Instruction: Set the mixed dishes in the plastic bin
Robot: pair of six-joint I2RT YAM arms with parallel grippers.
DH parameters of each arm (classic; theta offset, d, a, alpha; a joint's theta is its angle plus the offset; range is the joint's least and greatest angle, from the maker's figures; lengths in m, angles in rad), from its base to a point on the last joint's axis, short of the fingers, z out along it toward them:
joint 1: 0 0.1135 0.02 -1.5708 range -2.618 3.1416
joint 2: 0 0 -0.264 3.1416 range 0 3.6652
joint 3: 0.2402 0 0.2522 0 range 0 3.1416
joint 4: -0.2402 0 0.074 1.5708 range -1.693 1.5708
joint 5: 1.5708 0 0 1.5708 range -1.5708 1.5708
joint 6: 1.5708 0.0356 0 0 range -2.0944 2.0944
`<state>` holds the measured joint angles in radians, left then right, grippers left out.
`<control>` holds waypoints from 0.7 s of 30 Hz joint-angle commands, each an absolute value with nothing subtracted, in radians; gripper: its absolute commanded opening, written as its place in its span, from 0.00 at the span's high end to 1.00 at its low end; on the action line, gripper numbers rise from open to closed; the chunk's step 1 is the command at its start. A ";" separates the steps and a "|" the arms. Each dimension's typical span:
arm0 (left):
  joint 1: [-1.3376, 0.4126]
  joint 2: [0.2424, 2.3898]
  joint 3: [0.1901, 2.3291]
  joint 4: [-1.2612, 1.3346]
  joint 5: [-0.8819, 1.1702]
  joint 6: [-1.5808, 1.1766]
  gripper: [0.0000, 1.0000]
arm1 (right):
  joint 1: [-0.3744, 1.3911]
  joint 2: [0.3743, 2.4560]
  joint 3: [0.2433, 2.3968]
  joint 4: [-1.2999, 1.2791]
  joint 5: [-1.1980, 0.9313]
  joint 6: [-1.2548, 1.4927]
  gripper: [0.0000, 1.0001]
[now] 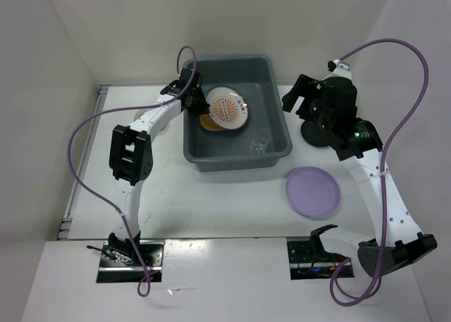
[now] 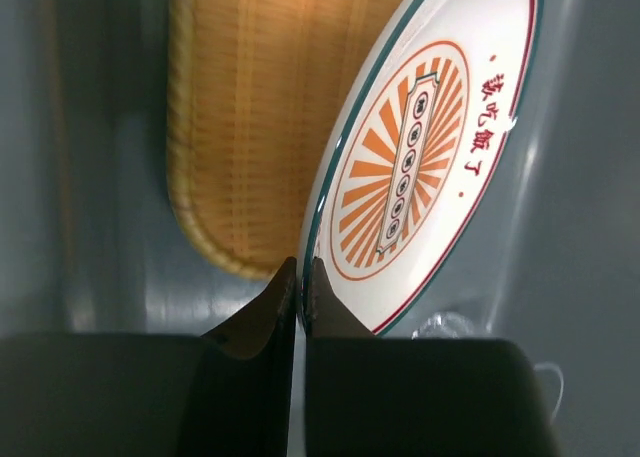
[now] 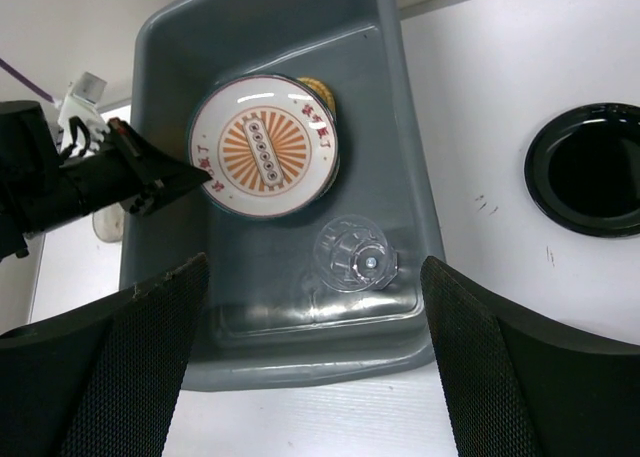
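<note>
Inside the bin [image 1: 232, 160], sunburst plate [image 1: 227, 109] lies over tray [image 2: 250, 107], cup [image 3: 352, 255] in front. Right of it, dish [image 3: 588, 167] sits behind round plate [image 1: 313, 192].

plastic bin [image 1: 236, 160] showing grey-blue, sunburst plate [image 1: 227, 108] wearing orange rays on white with red characters and green-and-red rim lines, woven tray [image 2: 250, 107] glowing honey-gold, lilac plate [image 1: 313, 192] and black dish [image 3: 590, 167] contrasting against white bench [image 1: 211, 202]

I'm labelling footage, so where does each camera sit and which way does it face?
Top external: above, behind the bases, looking down at the bin; both arms show.
Left wrist: on left hand, facing sunburst plate and bamboo tray; pinching fingers show.
Right wrist: over the bin, looking down; open fingers show.
All share the plate.
</note>
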<state>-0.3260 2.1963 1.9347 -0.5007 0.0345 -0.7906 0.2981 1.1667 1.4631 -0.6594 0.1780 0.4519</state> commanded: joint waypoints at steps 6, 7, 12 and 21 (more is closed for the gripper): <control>-0.327 2.226 1.939 -0.514 -0.185 -0.750 0.75 | 0.291 1.169 1.443 -0.634 0.201 0.462 0.09; -0.327 2.226 1.939 -0.514 -0.186 -0.739 0.69 | 0.291 1.178 1.433 -0.634 0.201 0.462 0.09; -0.327 2.247 1.939 -0.523 -0.196 -0.730 0.66 | 0.291 1.178 1.411 -0.624 0.201 0.462 0.09; -0.327 2.238 1.930 -0.523 -0.176 -0.719 0.52 | 0.291 1.197 1.402 -0.615 0.201 0.462 0.08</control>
